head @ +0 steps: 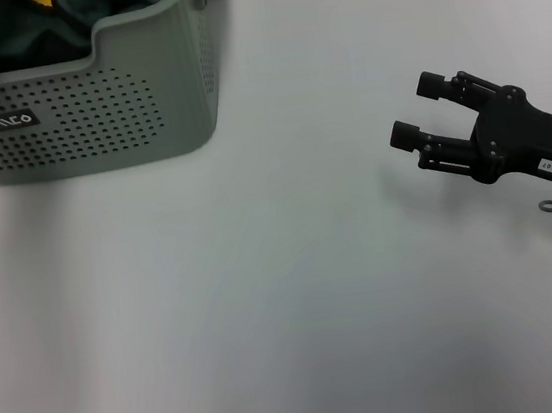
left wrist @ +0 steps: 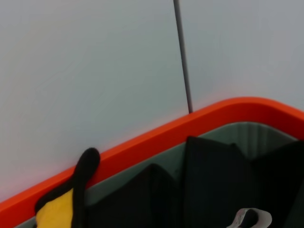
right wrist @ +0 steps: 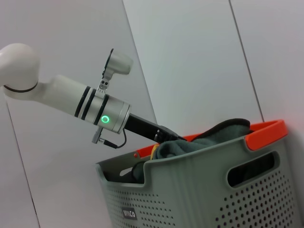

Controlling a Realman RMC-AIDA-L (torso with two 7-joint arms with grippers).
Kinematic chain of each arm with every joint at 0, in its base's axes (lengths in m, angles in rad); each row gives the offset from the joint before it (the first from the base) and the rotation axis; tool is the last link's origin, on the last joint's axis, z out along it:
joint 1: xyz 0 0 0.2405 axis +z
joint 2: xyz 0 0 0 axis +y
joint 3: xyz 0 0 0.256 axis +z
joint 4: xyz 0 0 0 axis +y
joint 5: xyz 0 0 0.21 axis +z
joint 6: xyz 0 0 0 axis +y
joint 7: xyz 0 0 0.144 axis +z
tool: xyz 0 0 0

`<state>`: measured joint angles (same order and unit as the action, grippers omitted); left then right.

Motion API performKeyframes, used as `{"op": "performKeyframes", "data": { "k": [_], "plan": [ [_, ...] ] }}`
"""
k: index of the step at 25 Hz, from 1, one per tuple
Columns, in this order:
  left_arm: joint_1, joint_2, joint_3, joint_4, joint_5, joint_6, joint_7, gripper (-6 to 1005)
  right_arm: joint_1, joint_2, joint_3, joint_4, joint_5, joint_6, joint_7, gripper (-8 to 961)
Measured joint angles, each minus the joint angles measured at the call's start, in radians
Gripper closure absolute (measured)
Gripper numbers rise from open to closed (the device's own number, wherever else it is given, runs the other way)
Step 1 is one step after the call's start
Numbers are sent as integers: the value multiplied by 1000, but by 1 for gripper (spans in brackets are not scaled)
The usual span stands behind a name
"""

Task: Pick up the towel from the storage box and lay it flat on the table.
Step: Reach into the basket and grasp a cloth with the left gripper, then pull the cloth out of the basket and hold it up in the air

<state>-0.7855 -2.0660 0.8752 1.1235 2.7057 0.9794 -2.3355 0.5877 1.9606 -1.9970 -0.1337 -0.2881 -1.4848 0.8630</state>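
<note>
towel [right wrist: 204,140] bunched in storage box [right wrist: 213,190] — no clear axis

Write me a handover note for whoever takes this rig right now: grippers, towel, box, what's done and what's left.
Left gripper: reaching down into the storage box; its fingers are hidden among the cloth.
Right gripper: open, empty, idle above the table, apart from the box.
Towel: bunched inside the box, yellow corner draped at the orange rim.
Done: left arm is at the towel.
Left: grasp, lift out, spread flat on the table.
</note>
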Motion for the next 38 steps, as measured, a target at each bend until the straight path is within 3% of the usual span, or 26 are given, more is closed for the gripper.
{"op": "performKeyframes", "data": {
  "k": [2, 4, 9, 13, 16, 19, 24, 30, 38],
  "plan": [
    [5, 1, -2, 6, -29, 0, 8, 475, -4, 0, 0, 0, 0, 0, -2, 83],
    [11, 6, -5, 12, -70, 0, 22, 714, -12, 0, 1, -1, 0, 0, -4, 83],
    [31, 36, -5, 20, -153, 21, 36, 938, -27, 1, 20, -2, 0, -2, -16, 83],
    [53, 48, -20, 57, -218, 51, 40, 958, -45, 1, 46, -6, 0, -10, -20, 83],
    [107, 47, -22, 132, -315, 56, 59, 968, -53, 1, 66, -8, -1, -19, -29, 83],
    [174, 43, -22, 225, -484, 64, 99, 968, -57, 1, 85, -10, 0, -46, -52, 83],
    [270, 54, -35, 321, -923, 131, 207, 968, -52, 1, 120, -24, -2, -108, -105, 83],
    [297, 57, -133, 354, -1245, 271, 245, 968, -26, 5, 129, -60, -7, -119, -155, 83],
    [304, 54, -215, 358, -1377, 427, 247, 968, 9, 8, 122, -94, -12, -163, -211, 84]
  ]
}}
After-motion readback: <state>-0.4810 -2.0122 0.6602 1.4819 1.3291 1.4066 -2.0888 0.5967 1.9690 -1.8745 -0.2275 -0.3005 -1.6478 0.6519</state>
